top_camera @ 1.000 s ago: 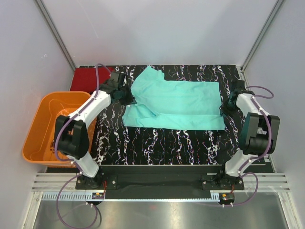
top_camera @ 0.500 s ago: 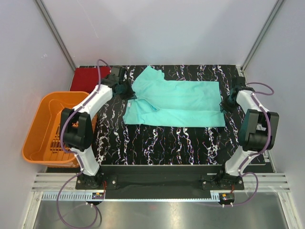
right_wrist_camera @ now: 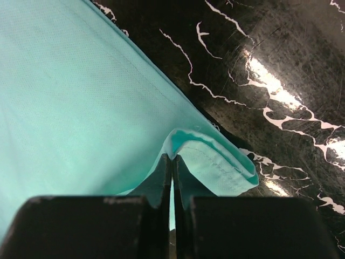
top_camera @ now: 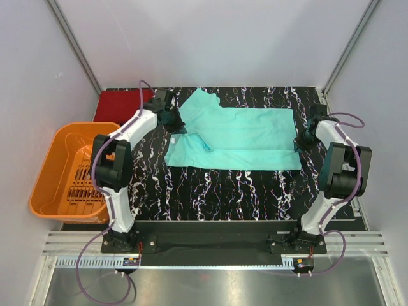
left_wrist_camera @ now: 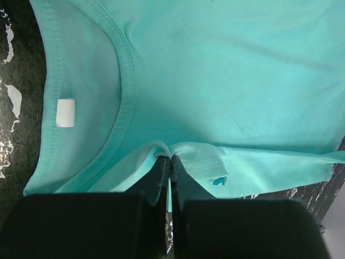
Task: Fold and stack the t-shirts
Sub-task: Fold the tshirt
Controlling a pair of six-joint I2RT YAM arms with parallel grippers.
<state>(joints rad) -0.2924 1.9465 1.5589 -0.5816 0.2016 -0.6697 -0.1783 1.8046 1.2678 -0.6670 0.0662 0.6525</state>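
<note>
The teal t-shirt lies lengthwise between both arms. Left gripper pinches a fold beside its collar. Right gripper pinches its hem.

So it's a black table with white marble veins. The teal shirt lies across the back half, and the red shirt sits at the far-left corner.

Orange slatted plastic basket: 9 o'clock, on the black white-veined table. Pale enclosure walls: 12, 3, 9 o'clock.
</note>
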